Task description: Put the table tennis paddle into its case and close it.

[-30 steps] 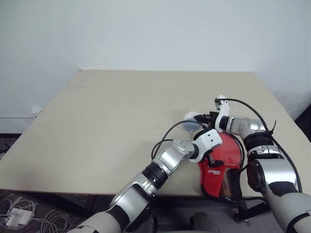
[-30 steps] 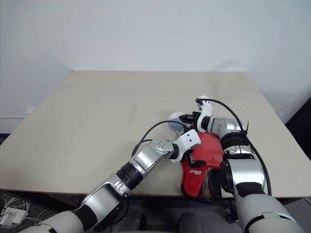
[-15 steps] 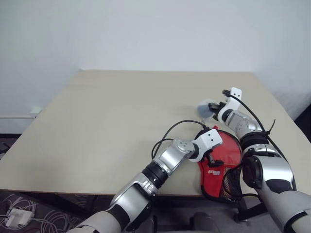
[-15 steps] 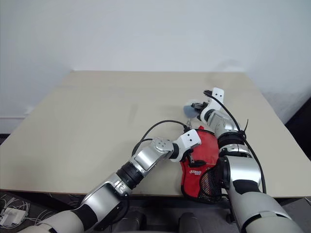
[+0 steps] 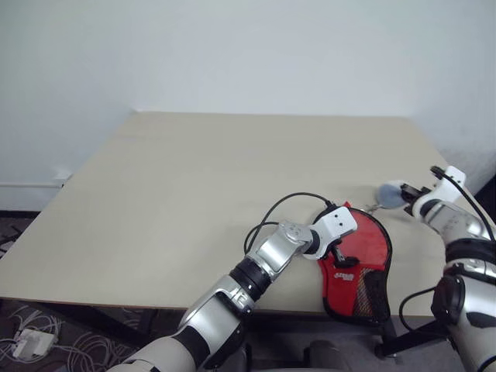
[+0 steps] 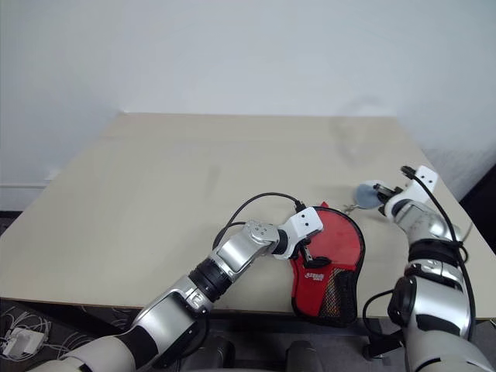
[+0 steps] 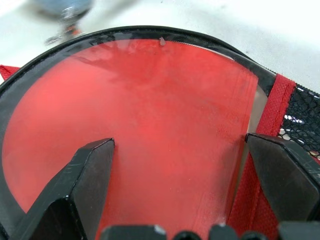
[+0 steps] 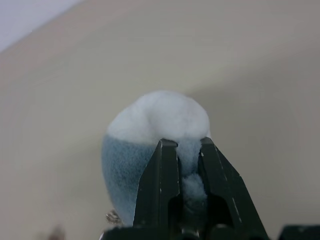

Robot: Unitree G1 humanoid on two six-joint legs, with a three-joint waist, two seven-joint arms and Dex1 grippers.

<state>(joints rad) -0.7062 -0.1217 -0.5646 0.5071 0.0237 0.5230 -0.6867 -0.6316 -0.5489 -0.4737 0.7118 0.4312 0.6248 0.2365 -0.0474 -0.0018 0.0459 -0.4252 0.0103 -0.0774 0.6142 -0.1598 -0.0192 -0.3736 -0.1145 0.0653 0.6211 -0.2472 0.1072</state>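
the left gripper point(image 5: 346, 249) rests with its fingers spread wide on the red case point(image 5: 364, 256), which lies at the counter point(image 5: 194, 178) near edge. the case looks soft and light, apt to slide, so pinning it flat makes sense. to its right, the right gripper point(image 6: 377, 194) is clamped on a fluffy blue-white pompom point(image 8: 150, 135), seemingly the zip pull: a soft, secure hold.

1. The case point(image 5: 353, 263) lies on the table point(image 5: 194, 178), at its near edge, right of centre.
2. The left tool point(image 5: 341, 254) sits over the case's left part.
3. The pompom point(image 5: 390, 195) hangs in the right tool point(image 5: 409, 191), right of and behind the case.
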